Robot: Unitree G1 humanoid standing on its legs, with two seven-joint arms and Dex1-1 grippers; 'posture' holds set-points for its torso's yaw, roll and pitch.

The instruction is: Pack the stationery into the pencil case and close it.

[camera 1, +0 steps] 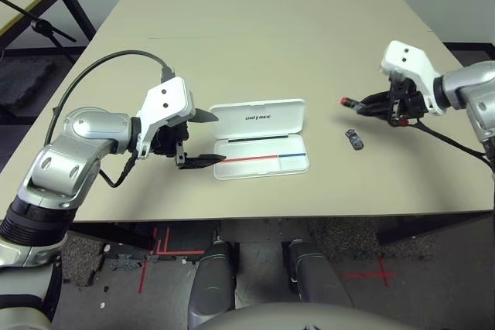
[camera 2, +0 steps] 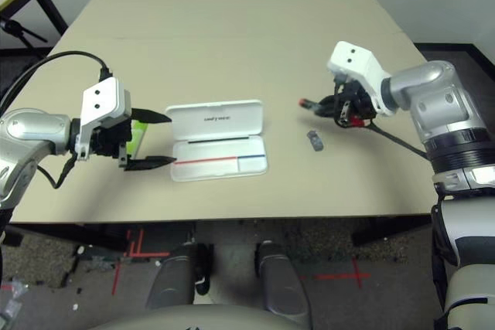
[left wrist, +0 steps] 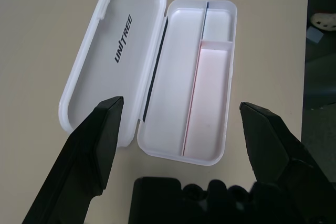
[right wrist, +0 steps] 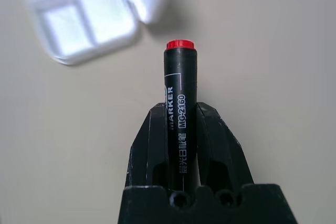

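Right of open pencil case [camera 1: 260,138], above table [camera 1: 255,28]: right gripper [right wrist: 181,129] clamped mid-barrel on marker [right wrist: 180,103]. Light, rigid, slick plastic; keep grip central. Left gripper [left wrist: 181,129] spread wide beside case.

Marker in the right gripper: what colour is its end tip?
Red, on a black barrel; right wrist view.

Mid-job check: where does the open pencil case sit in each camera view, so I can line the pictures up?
Left eye view: pencil case at table centre, lid open, just right of the left end effector.
Right eye view: centre-left, beside the same end effector.
Left wrist view: ahead, between the two open fingers.
Right wrist view: blurred at an upper corner, beyond the held marker.
Shared landmark: the tray's red-and-blue stripe.
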